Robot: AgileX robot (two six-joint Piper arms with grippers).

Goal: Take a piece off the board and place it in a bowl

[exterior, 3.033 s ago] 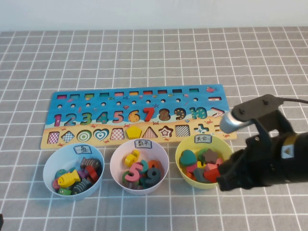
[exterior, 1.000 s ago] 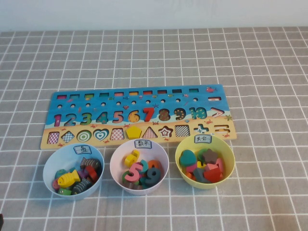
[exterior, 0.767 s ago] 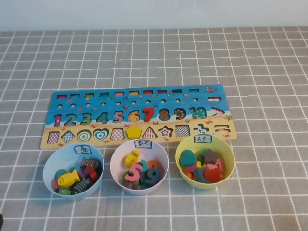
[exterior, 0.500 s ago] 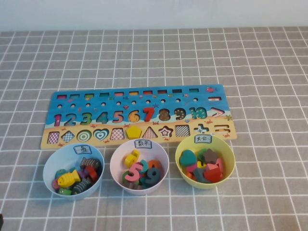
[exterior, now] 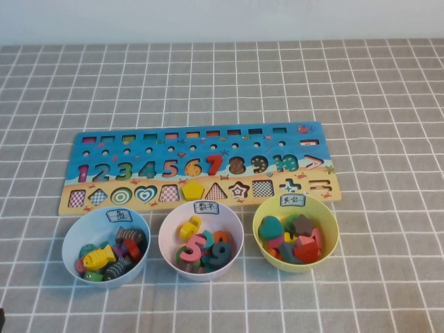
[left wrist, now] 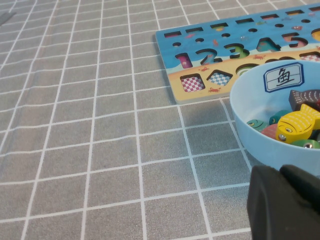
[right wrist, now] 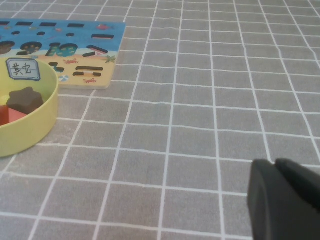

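Both arms are pulled back now: your right gripper [right wrist: 285,200] sits closed and empty beside the bowl [exterior: 295,232], the red piece [exterior: 307,251] inside it; left gripper [left wrist: 287,202], closed and empty too.

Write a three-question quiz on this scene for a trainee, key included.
1. True or false: the yellow pentagon sits on the board.
2. Which bowl holds the red triangular piece? A: light blue bowl. B: pale pink bowl. C: yellow-green bowl.
3. Where is each gripper, and is either one holding anything?

Key
1. True.
2. C.
3. The left gripper is low beside the light blue bowl. The right gripper, fingers shut, is over the grey checked cloth, apart from the yellow-green bowl. Neither holds anything, and only the left shows in the high view.
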